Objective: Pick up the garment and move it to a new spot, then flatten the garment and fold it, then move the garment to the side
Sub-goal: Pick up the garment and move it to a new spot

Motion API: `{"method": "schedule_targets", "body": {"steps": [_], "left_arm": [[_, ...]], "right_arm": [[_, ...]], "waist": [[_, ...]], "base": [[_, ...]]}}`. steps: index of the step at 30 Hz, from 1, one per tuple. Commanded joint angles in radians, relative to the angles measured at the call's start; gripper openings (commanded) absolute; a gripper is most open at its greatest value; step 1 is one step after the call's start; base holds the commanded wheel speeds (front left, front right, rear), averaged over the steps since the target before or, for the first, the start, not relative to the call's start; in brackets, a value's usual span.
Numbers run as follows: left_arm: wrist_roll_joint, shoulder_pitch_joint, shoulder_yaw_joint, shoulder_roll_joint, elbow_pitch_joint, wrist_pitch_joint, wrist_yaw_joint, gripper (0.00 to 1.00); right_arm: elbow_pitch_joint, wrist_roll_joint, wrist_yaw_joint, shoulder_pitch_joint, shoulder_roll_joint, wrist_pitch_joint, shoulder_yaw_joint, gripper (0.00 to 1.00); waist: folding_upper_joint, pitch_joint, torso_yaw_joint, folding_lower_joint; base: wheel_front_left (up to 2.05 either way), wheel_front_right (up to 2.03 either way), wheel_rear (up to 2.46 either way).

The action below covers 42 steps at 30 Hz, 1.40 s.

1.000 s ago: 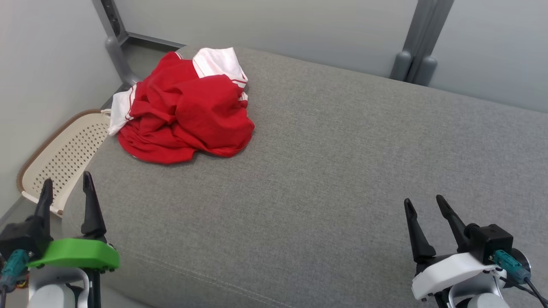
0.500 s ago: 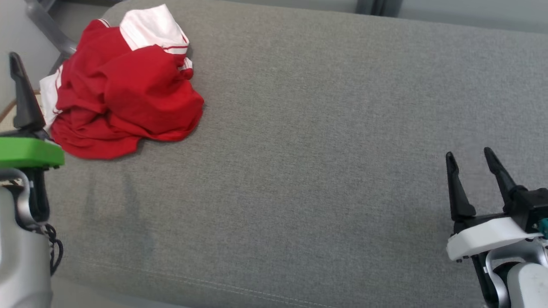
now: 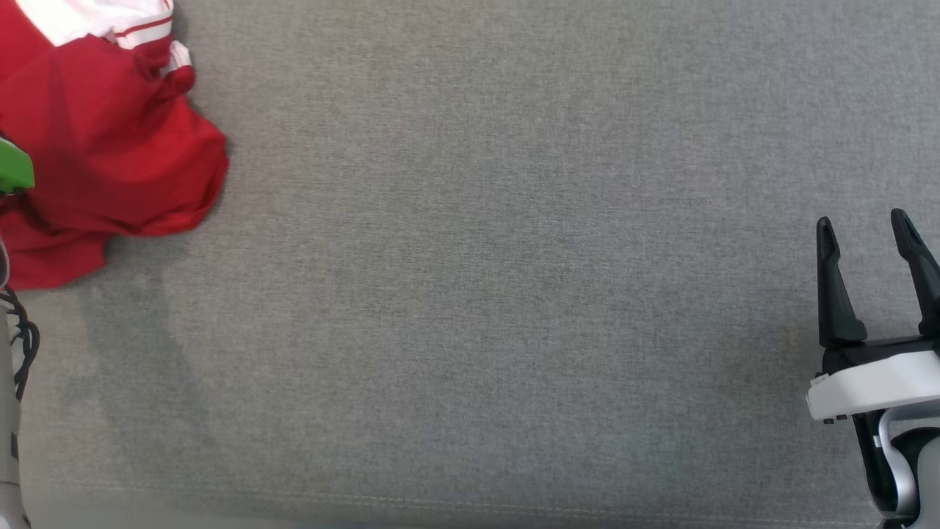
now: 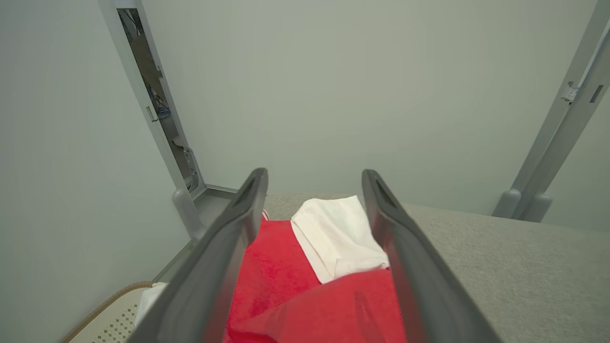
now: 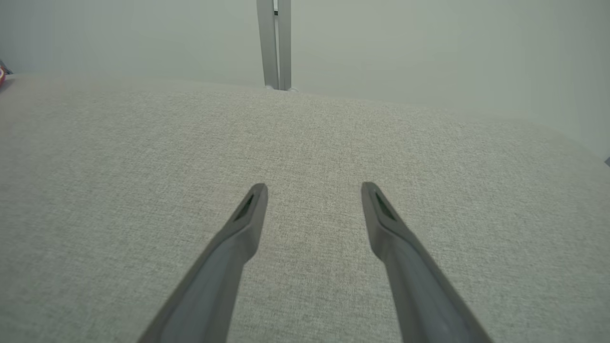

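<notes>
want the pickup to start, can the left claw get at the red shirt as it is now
Probably yes: the left claw is open, the red shirt shows right between its fingers, nothing in the way.

You look down on a grey fabric pad (image 3: pixel 470 257) with a stitched seam (image 3: pixel 470 504) along its near edge. Behind it stand plain pale walls (image 4: pixel 333 85) joined by grey metal posts (image 4: pixel 557 128), all evenly lit. A cream perforated basket (image 4: pixel 102 326) sits low at the pad's left, beside the wall.
</notes>
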State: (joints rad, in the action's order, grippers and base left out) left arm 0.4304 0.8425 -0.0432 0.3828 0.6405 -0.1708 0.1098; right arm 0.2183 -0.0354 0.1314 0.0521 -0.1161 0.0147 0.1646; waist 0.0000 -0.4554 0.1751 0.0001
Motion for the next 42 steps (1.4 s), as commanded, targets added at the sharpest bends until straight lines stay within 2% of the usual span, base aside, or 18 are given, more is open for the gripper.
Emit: {"method": "schedule_targets", "body": {"steps": [1,10,16,17,18,20,23,34,42], "left_arm": [[0.007,0.028,0.008,0.013,0.027,0.014,0.005,1.0],[0.072,0.096,0.077,0.02,0.23,0.171,0.02,1.0],[0.123,0.097,0.155,0.028,0.303,0.267,0.021,1.0],[0.131,0.096,0.163,0.032,0.311,0.279,0.021,0.54],[0.148,0.094,0.175,0.034,0.323,0.299,0.022,0.0],[0.17,0.087,0.198,0.032,0.334,0.333,0.022,0.0],[0.191,0.084,0.218,0.049,0.329,0.324,0.022,0.0],[0.18,0.142,0.252,0.122,0.296,0.111,0.021,0.0],[0.139,0.192,0.281,0.143,0.198,0.049,0.01,0.0]], "right_arm": [[0.012,0.006,-0.001,0.012,-0.002,-0.004,0.0,1.0],[0.023,0.007,-0.001,0.016,-0.005,-0.008,0.004,1.0],[0.008,0.0,-0.001,0.019,-0.006,-0.002,-0.002,1.0],[0.006,0.001,-0.001,0.019,-0.004,-0.002,-0.003,1.0],[0.002,0.001,-0.001,0.02,-0.002,-0.002,-0.005,1.0],[-0.002,0.0,-0.001,0.023,0.0,-0.003,-0.008,1.0],[-0.008,-0.001,-0.001,0.026,0.003,-0.001,-0.011,1.0],[-0.077,-0.014,-0.001,0.03,0.026,0.037,-0.037,1.0],[-0.166,-0.033,-0.001,0.02,0.048,0.082,-0.061,1.0]], "waist": [[0.0,-0.054,-0.049,-0.0001],[0.0,-0.079,-0.066,-0.0001],[0.0,-0.076,-0.078,-0.0001],[0.0,-0.075,-0.08,-0.0001],[0.0,-0.073,-0.082,-0.0001],[0.0,-0.069,-0.086,-0.0001],[0.0,-0.062,-0.09,-0.0001],[0.0,0.037,-0.099,-0.0001],[0.0,0.153,-0.128,-0.0001]], "base": [[0.0,0.0,0.0],[0.0,0.0,0.0],[0.0,0.0,0.0],[0.0,0.0,0.0],[0.0,0.0,0.0],[0.0,0.0,0.0],[0.0,0.0,0.0],[0.0,0.0,0.0],[0.0,0.0,0.0]]}}
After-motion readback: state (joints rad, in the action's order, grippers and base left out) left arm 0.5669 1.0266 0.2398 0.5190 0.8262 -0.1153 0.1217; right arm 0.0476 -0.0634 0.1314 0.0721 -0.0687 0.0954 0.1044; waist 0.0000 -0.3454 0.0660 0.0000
